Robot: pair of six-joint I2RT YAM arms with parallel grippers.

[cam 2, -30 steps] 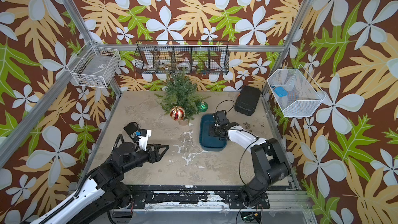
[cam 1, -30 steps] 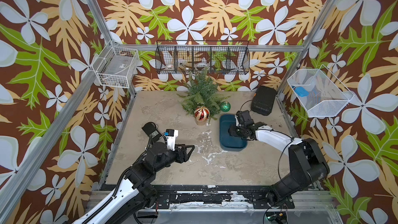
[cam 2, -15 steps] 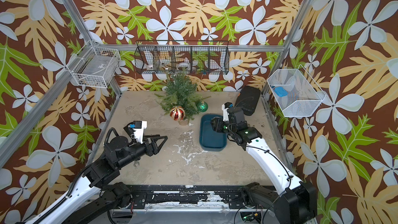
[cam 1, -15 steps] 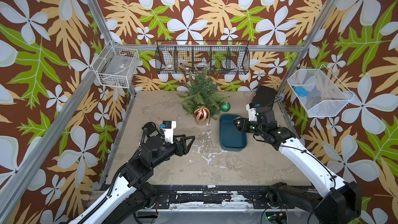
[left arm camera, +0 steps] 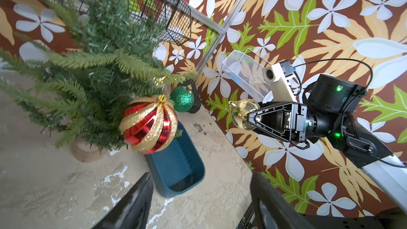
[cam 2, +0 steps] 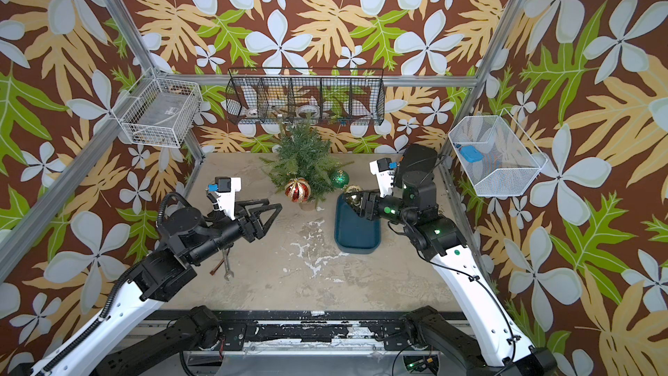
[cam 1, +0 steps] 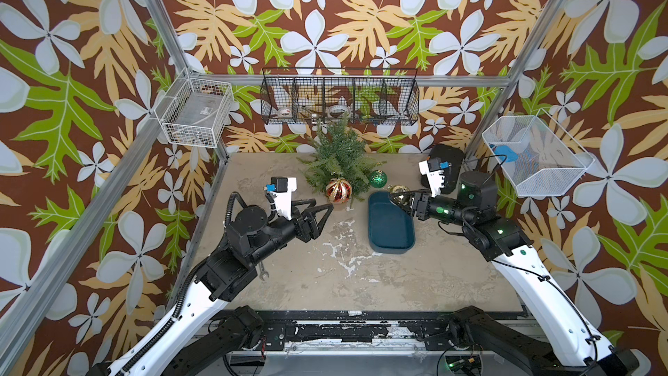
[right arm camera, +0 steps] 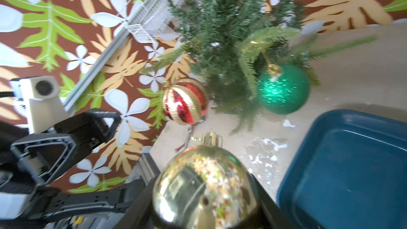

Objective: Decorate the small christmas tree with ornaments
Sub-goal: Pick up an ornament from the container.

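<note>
The small christmas tree stands at the back of the table. Two ornaments hang from its low branches: a red-and-gold striped one at the front and a green glitter one on its right side. My right gripper is shut on the shiny gold ornament, held in the air over the far end of the blue tray, just right of the tree. My left gripper is open and holds nothing, left of the tree's pot.
A wrench lies under my left arm. A black box sits in the back right corner. On the walls hang a black wire basket behind the tree and white wire baskets at left and right.
My right arm has risen out of the blue tray with the gold ornament and now holds it near the tree. My left gripper has moved up and toward the tree.
</note>
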